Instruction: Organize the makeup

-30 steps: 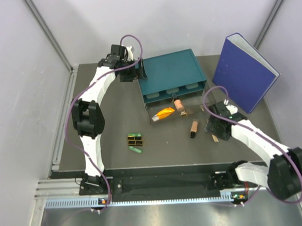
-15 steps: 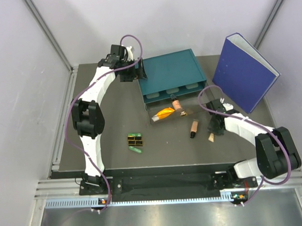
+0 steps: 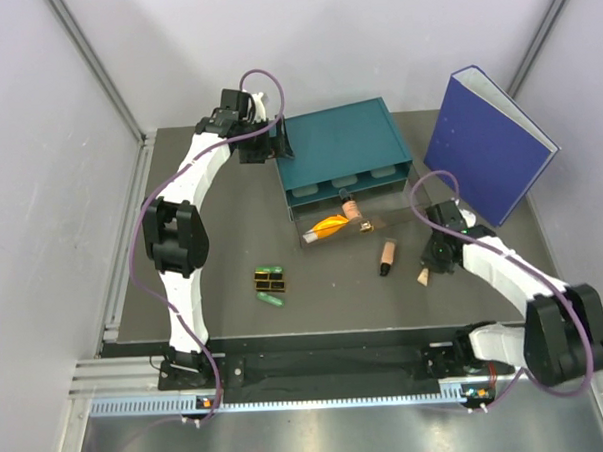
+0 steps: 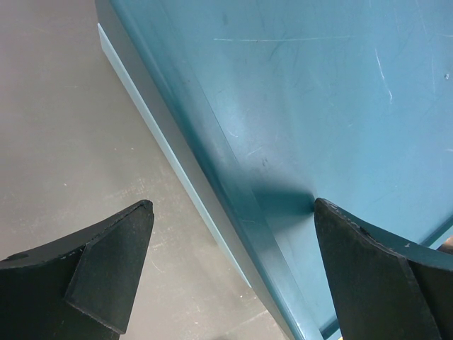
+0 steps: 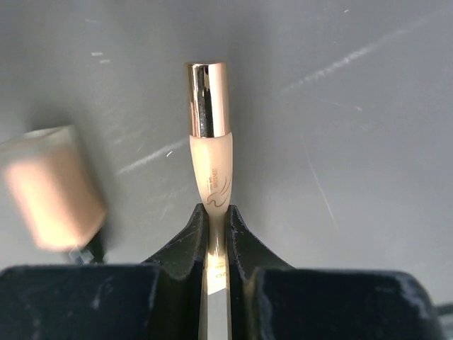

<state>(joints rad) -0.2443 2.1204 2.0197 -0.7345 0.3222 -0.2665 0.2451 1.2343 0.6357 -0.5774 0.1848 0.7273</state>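
Observation:
My right gripper (image 3: pixel 430 263) (image 5: pixel 216 216) is shut on the flat end of a tan makeup tube (image 5: pixel 209 142) (image 3: pixel 423 276) with a rose-gold cap, low over the table right of centre. Beside it lies a tan stick (image 3: pixel 386 255) (image 5: pixel 53 188) with a dark end. An orange tube (image 3: pixel 331 228) and another tan stick (image 3: pixel 354 209) lie in the pulled-out clear drawer. Black-and-gold cases (image 3: pixel 271 280) and green capsules (image 3: pixel 272 299) sit left of centre. My left gripper (image 3: pixel 278 139) (image 4: pixel 233 212) is open, straddling the left edge of the teal drawer box (image 3: pixel 343 144) (image 4: pixel 318 92).
A big blue binder (image 3: pixel 488 143) stands upright at the back right, close behind my right arm. The clear drawer (image 3: pixel 382 225) juts out from the front of the teal box. Grey walls close in the table on the left and at the back.
My right gripper has closed its fingers onto the tan tube, and the right arm has shifted slightly. The left arm and the other makeup have stayed put.

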